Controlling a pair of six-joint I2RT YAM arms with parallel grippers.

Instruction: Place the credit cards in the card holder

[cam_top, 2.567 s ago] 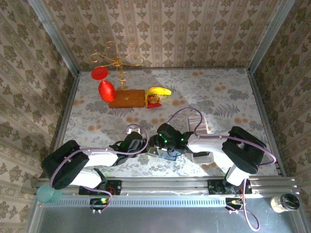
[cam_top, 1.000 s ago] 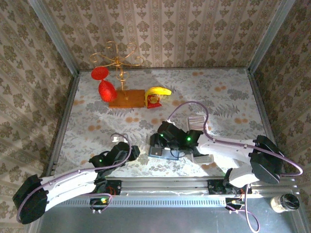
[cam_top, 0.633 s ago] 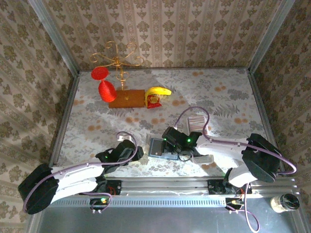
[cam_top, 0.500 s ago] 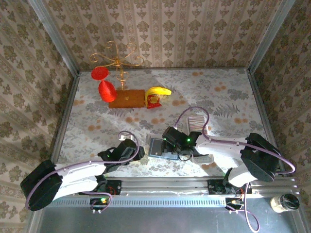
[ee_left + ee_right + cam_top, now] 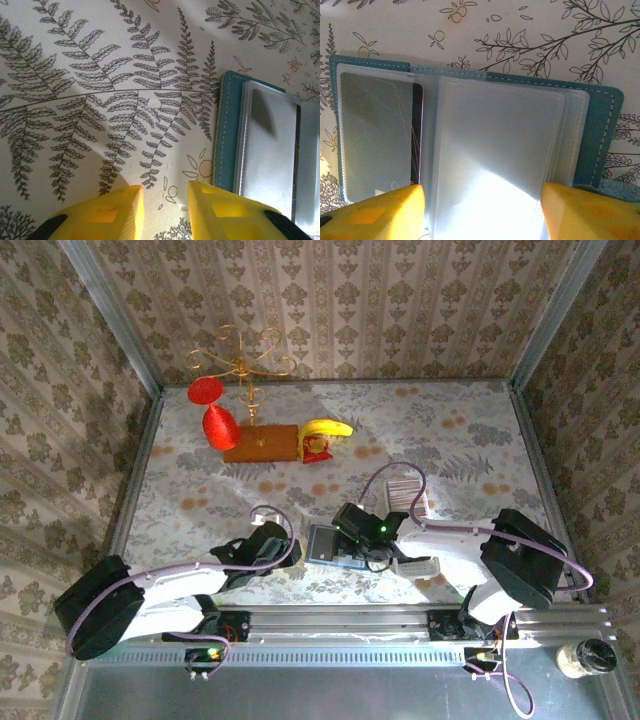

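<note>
The teal card holder [image 5: 322, 540] lies open on the table near the front edge, its clear sleeves facing up [image 5: 500, 145]. A grey card [image 5: 375, 145] sits inside the left sleeve. My right gripper [image 5: 350, 543] hangs over the holder, open, its yellow fingers [image 5: 385, 212] wide apart on either side of the middle sleeve [image 5: 482, 192]. My left gripper [image 5: 285, 548] is just left of the holder, open a little with bare table between its fingers [image 5: 165, 192]. The holder's teal edge [image 5: 227, 125] lies to its right. The credit cards [image 5: 403, 493] stand as a striped row behind the right arm.
A white tray [image 5: 418, 565] lies under the right forearm. At the back left stand a gold rack [image 5: 240, 360] with a red glass [image 5: 218, 425], a wooden block [image 5: 262, 443] and a banana [image 5: 328, 428]. Patterned walls close three sides.
My left arm has slid left and then right again, bringing its gripper back beside the holder. My right arm's elbow has drawn back left while its gripper stays over the open holder.
</note>
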